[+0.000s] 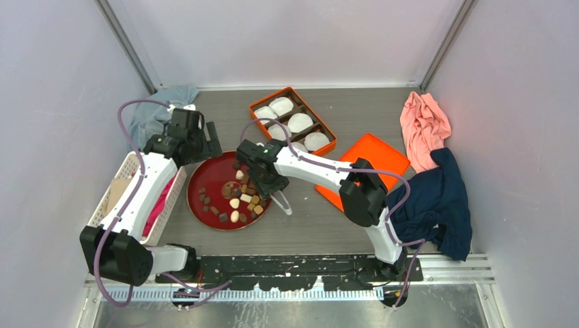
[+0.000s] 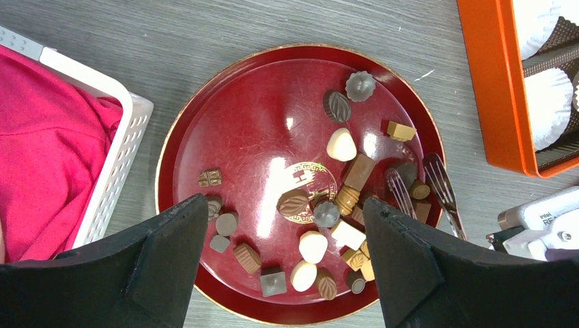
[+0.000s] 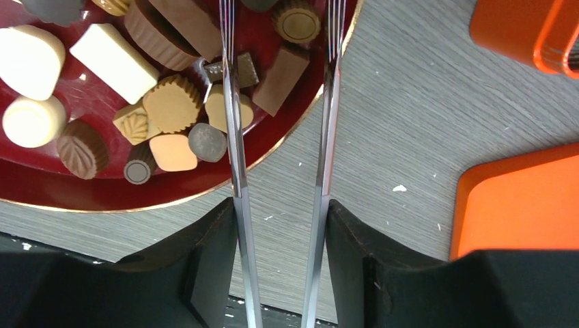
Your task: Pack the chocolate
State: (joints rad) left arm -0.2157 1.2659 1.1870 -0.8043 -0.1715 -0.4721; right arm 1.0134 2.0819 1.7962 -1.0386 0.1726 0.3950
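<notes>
The chocolate [image 1: 239,198] lies as several brown, tan and cream pieces on a round red plate [image 1: 198,184]. My left gripper [image 2: 285,225] is open and empty, hovering above the plate's back left edge. My right gripper [image 3: 280,225] is shut on metal tongs [image 3: 232,137], whose two arms stand apart and reach over the plate's right edge among the pieces [image 3: 171,102]. In the left wrist view the tongs [image 2: 440,184] have their tips on either side of a dark piece; I cannot tell whether they grip it.
An orange box [image 1: 292,121] with white paper cups stands behind the plate; its lid [image 1: 372,160] lies to the right. A white basket [image 1: 116,195] with pink cloth is at the left. Pink [image 1: 423,126] and navy [image 1: 437,205] clothes lie at the right, and a grey-blue cloth [image 1: 153,113] lies at the back left.
</notes>
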